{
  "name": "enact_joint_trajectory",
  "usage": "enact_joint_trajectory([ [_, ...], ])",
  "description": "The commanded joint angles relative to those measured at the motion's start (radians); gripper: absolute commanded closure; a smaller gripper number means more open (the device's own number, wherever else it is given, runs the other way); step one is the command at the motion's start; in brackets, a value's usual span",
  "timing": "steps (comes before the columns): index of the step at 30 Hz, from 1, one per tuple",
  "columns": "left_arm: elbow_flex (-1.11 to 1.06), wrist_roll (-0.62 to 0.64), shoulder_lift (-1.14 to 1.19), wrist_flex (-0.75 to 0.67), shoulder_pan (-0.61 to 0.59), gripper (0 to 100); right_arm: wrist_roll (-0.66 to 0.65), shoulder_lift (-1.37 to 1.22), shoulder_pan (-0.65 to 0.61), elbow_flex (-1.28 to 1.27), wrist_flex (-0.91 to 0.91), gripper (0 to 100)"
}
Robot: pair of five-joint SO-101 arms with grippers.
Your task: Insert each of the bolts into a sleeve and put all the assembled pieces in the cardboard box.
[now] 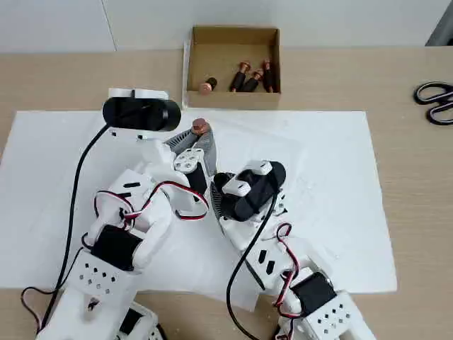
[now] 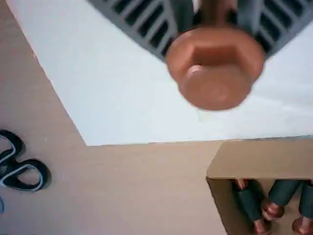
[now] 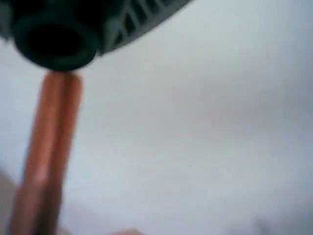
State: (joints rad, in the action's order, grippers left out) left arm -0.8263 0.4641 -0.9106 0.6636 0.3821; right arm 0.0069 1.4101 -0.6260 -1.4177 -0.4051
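Here your left gripper (image 1: 196, 144) clamps the copper bolt (image 2: 215, 68) near the cardboard box (image 1: 233, 100); your right gripper (image 1: 216, 190) grips the black sleeve (image 3: 54, 41), aligning bore with shaft for insertion.

Both of me are white plastic shells: my left arm (image 1: 134, 205) and my right arm (image 1: 297, 249), with black motor blocks (image 1: 117, 244) set at the joints. Red and black wires (image 1: 177, 190) loop between segments, and a thick black cable (image 1: 73, 205) trails from each black wrist camera (image 1: 141, 113). My bases (image 1: 95, 276) are dotted with what look like small holes. My left gripper (image 1: 199, 136) has grey fingers (image 2: 142, 17), slotted like grilles.
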Motion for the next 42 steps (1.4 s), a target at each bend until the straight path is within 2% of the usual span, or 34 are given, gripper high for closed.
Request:
enact_joint_trajectory([
  [1, 0.007, -0.008, -0.02, -0.02, 0.021, 99, 0.002, 0.028, -0.007, 0.005, 0.005, 99.5],
  [9, 0.015, -0.009, -0.021, -0.023, 0.054, 99, 0.002, 0.028, -0.007, 0.002, 0.007, 99.5],
  [17, 0.111, -0.006, -0.021, -0.023, -0.064, 99, 0.002, 0.028, -0.007, 0.002, 0.007, 99.5],
  [21, 0.114, -0.005, -0.021, -0.017, -0.037, 99, 0.002, 0.028, -0.007, 0.002, 0.007, 99.5],
  [25, 0.122, -0.005, -0.021, 0.046, 0.017, 99, 0.002, 0.028, -0.007, 0.002, 0.007, 99.5],
  [35, 0.13, -0.005, -0.023, 0.055, 0.023, 99, 0.002, 0.028, -0.007, 0.0, 0.007, 99.5],
  [42, 0.209, -0.005, -0.023, 0.169, 0.041, 99, 0.002, 0.028, -0.005, 0.0, 0.007, 99.5],
])
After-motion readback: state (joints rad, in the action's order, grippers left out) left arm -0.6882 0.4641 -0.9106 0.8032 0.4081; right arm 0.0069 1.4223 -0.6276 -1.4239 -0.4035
